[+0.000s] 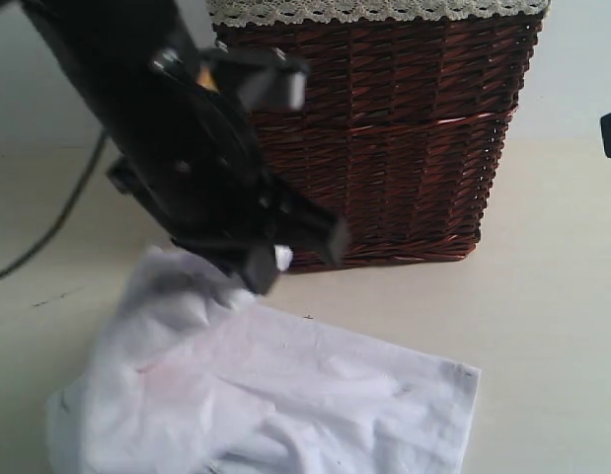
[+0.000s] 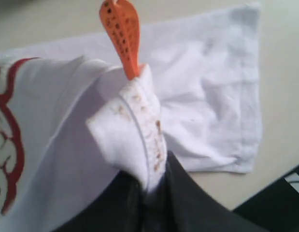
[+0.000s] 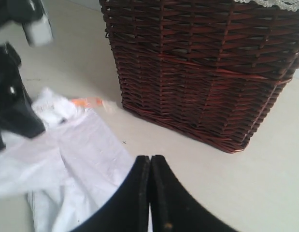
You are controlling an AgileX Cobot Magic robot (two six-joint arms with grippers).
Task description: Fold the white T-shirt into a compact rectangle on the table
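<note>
The white T-shirt (image 1: 285, 395) lies rumpled on the table (image 1: 547, 326) in front of the basket, one flat part stretching right. My left gripper (image 1: 258, 265) is shut on the ribbed collar (image 2: 139, 130) and holds it raised. The orange neck tag (image 2: 121, 34) sticks out past the pinched collar, and red-outlined letters (image 2: 9, 145) show beside it. In the left wrist view the left gripper (image 2: 151, 186) has cloth squeezed between its fingers. My right gripper (image 3: 150, 158) is shut on nothing, above bare table beside the shirt's edge (image 3: 86, 159).
A brown wicker basket (image 1: 384, 138) with a lace-trimmed lining (image 1: 374, 10) stands close behind the shirt. A black cable (image 1: 58, 212) trails over the table at far left. The left arm (image 3: 14, 111) shows in the right wrist view.
</note>
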